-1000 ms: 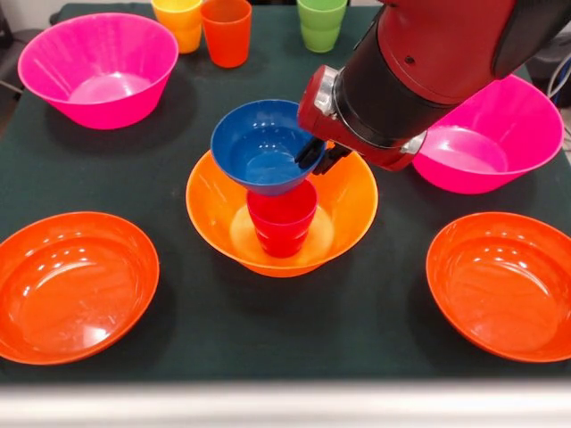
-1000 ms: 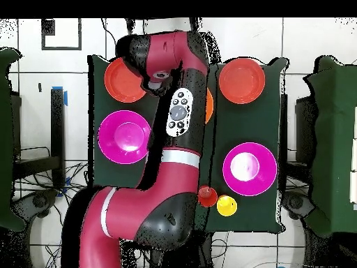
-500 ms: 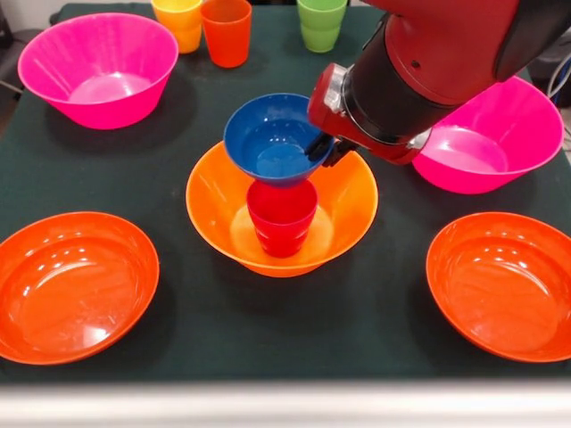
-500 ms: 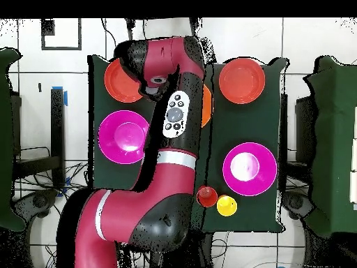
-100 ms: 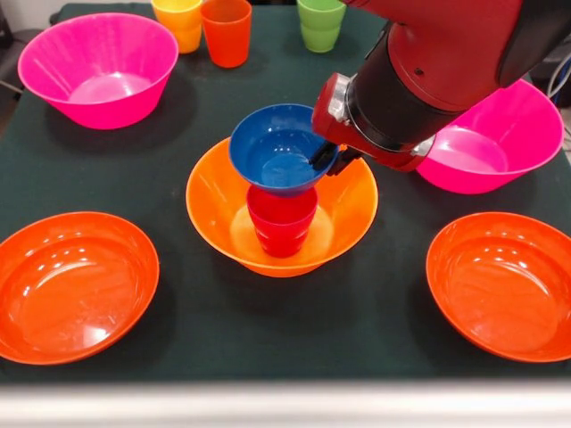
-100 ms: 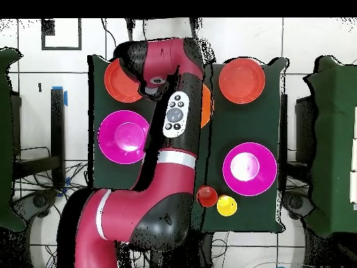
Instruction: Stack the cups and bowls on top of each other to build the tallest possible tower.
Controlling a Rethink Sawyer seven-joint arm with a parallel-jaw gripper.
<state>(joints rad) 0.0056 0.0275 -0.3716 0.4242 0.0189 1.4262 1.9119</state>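
The small blue bowl [image 5: 280, 149] sits tilted on the upright red cup [image 5: 282, 222] inside the large orange bowl [image 5: 210, 207] mid-counter

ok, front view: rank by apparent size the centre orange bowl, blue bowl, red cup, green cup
1. Orange bowl, clearly widest.
2. Blue bowl, held at its rim by the gripper, sitting on the red cup.
3. Red cup and green cup: the red one looks bigger. The green one is cut off at the top edge and farther away.

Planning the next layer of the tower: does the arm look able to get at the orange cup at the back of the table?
Probably yes, once free. The orange cup stands upright with nothing over it, but the tool is shut on the blue bowl.
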